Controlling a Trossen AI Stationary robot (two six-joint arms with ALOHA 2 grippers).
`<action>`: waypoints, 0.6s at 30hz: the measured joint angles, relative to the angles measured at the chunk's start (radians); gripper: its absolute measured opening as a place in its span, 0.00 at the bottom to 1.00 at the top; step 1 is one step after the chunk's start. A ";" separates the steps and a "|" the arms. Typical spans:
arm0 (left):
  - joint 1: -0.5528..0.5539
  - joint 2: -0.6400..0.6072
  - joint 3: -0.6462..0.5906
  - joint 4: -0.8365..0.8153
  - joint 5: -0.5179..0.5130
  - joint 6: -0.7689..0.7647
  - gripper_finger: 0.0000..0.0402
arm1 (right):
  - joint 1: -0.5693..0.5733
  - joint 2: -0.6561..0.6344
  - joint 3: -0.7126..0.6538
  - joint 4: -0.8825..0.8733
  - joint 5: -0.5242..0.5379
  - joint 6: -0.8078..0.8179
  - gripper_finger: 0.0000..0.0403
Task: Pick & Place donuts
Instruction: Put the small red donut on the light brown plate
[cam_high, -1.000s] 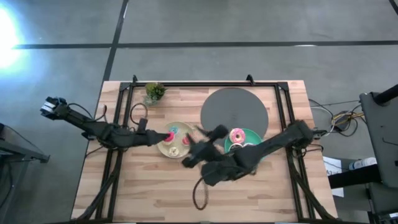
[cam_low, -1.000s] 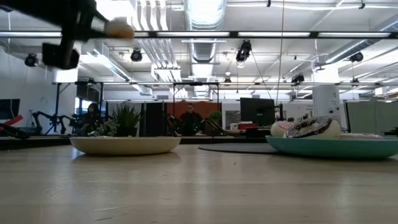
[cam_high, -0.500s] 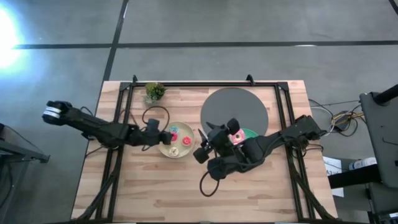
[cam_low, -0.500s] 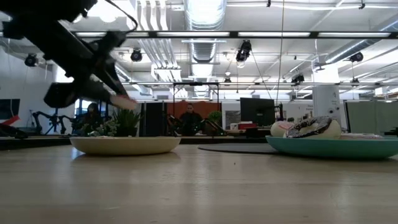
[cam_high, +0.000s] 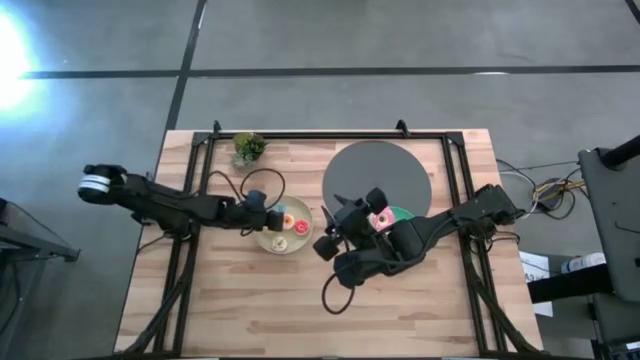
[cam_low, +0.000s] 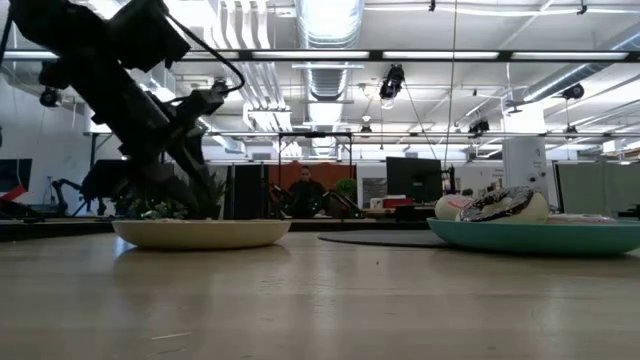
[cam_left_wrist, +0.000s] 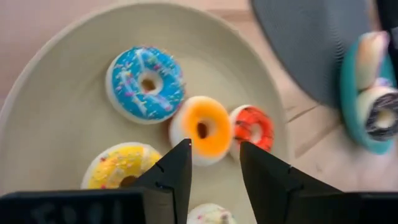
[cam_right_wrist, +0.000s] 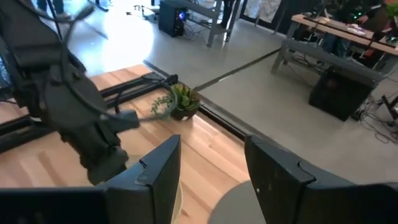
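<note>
A cream plate (cam_high: 283, 240) holds the mini donuts: blue (cam_left_wrist: 146, 84), orange (cam_left_wrist: 202, 129), red (cam_left_wrist: 252, 129), yellow (cam_left_wrist: 118, 165), and a pale one (cam_left_wrist: 211, 214) at the picture's lower edge. My left gripper (cam_left_wrist: 214, 149) is open and empty, low over this plate (cam_low: 200, 233), fingers pointing down at the orange donut. The teal plate (cam_high: 402, 213) carries the pink donut (cam_high: 380, 221) and other large ones (cam_low: 500, 203). My right gripper (cam_right_wrist: 211, 143) (cam_high: 335, 228) is open and empty, raised between the two plates.
A dark grey round mat (cam_high: 377, 175) lies at the table's far side, touching the teal plate. A small potted plant (cam_high: 247, 148) stands at the far left corner. Black frame rails run along the left and right edges. Bare wood shows along the near side.
My left gripper has come down from high above the table to just over the cream plate, reaching a little rightward; a pale thing showed at its fingertips on the way down. My right gripper has moved from the near side of the cream plate toward the far right.
</note>
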 joint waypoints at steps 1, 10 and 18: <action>0.000 -0.015 0.002 0.000 -0.006 0.004 0.27 | -0.002 0.000 0.000 -0.008 0.000 0.000 0.42; 0.000 -0.070 0.014 -0.007 -0.004 0.168 0.27 | -0.056 0.000 -0.015 -0.009 -0.172 0.004 0.40; -0.061 0.018 0.093 -0.062 0.041 0.740 0.27 | -0.069 -0.006 -0.028 -0.012 -0.189 0.001 0.37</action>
